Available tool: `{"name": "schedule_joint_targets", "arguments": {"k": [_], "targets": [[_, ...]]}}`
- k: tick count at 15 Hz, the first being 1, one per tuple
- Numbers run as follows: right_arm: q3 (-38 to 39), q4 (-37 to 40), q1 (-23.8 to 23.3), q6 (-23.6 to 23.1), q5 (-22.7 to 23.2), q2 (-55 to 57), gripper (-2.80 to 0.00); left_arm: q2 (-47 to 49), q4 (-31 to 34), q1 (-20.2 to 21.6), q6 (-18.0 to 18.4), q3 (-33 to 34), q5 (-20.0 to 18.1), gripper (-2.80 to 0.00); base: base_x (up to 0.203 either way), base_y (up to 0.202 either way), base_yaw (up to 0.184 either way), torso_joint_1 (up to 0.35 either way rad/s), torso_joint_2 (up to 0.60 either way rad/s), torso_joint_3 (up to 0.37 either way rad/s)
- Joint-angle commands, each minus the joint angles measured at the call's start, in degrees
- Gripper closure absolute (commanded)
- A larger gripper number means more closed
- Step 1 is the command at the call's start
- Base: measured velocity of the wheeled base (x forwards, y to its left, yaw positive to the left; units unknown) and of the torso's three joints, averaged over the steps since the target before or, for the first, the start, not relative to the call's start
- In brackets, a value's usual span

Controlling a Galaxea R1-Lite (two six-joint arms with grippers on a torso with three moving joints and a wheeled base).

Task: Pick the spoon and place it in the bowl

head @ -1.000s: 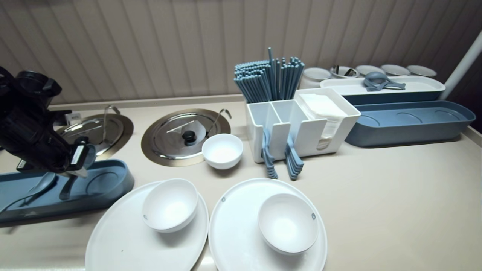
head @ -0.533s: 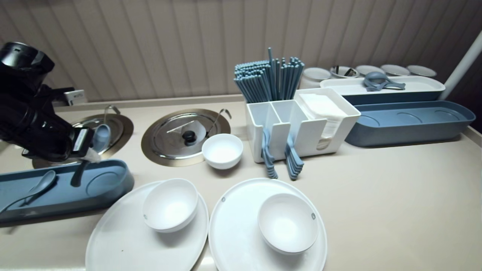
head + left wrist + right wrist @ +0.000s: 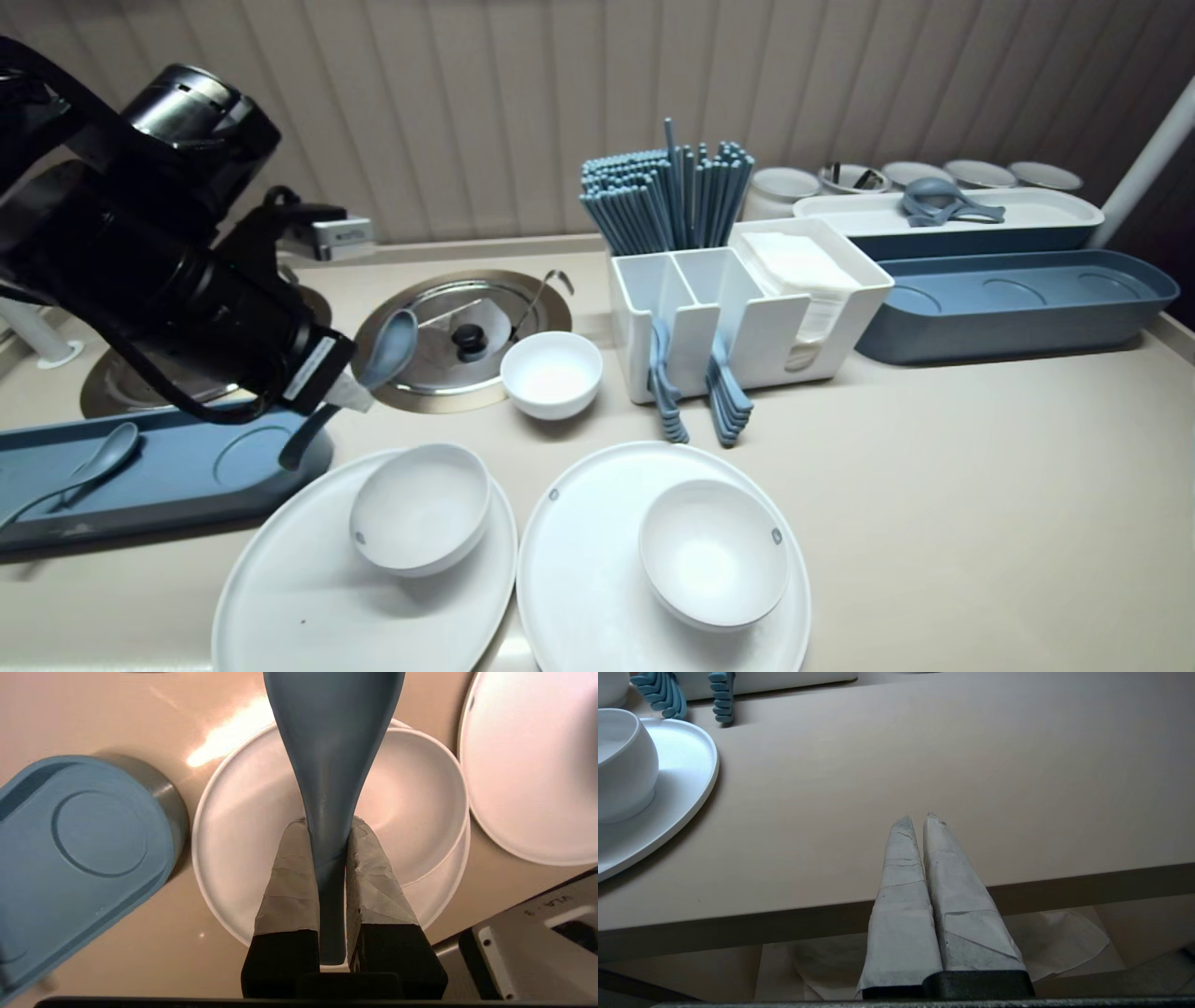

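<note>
My left gripper (image 3: 350, 392) is shut on the handle of a blue soup spoon (image 3: 390, 343) and holds it in the air. The spoon's bowl points up towards the steel lid (image 3: 448, 336); its handle end hangs over the right end of the blue tray (image 3: 187, 471). In the left wrist view the taped fingers (image 3: 285, 877) clamp the spoon (image 3: 331, 756) over a white dish (image 3: 233, 858), beside the tray's end (image 3: 88, 830). A white bowl (image 3: 420, 509) sits on the left plate (image 3: 280, 597). My right gripper (image 3: 916, 817) is shut and empty at the counter's front edge.
Another blue spoon (image 3: 93, 457) lies in the tray. A second plate (image 3: 579, 579) carries a bowl (image 3: 714, 555); a small bowl (image 3: 551, 373) stands by the lid. The white caddy (image 3: 747, 308) holds chopsticks (image 3: 667, 196), napkins and hanging spoons. Long trays (image 3: 1018, 303) stand at back right.
My left arm has swung right and lifted, carrying the spoon from over the blue tray's middle to its right end, near the steel lid and left plate. The right gripper is unchanged.
</note>
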Motion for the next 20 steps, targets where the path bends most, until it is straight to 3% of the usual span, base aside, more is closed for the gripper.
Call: {"name": "schedule_joint_targets", "arguments": {"k": [1,5,10,20], "targets": [[0.00,0.00,0.02,0.02,0.00,0.06,0.00,2.37,1.25,-2.32,2.03,-0.23,0.00,0.00,0.000,0.000,0.000,0.000,0.00,0.000],[0.00,0.00,0.02,0.02,0.00,0.06,0.00,4.41,8.51,-4.09,6.21,0.25,2.93,0.00,0.000,0.000,0.000,0.000,0.00,0.000],[0.00,0.00,0.02,0.02,0.00,0.06,0.00,4.75,11.95,-4.32,9.05,1.63,4.46,0.00,0.000,0.000,0.000,0.000,0.00,0.000],[0.00,0.00,0.02,0.02,0.00,0.06,0.00,8.05,11.95,-7.97,8.22,2.91,6.24,0.00,0.000,0.000,0.000,0.000,0.00,0.000]]}}
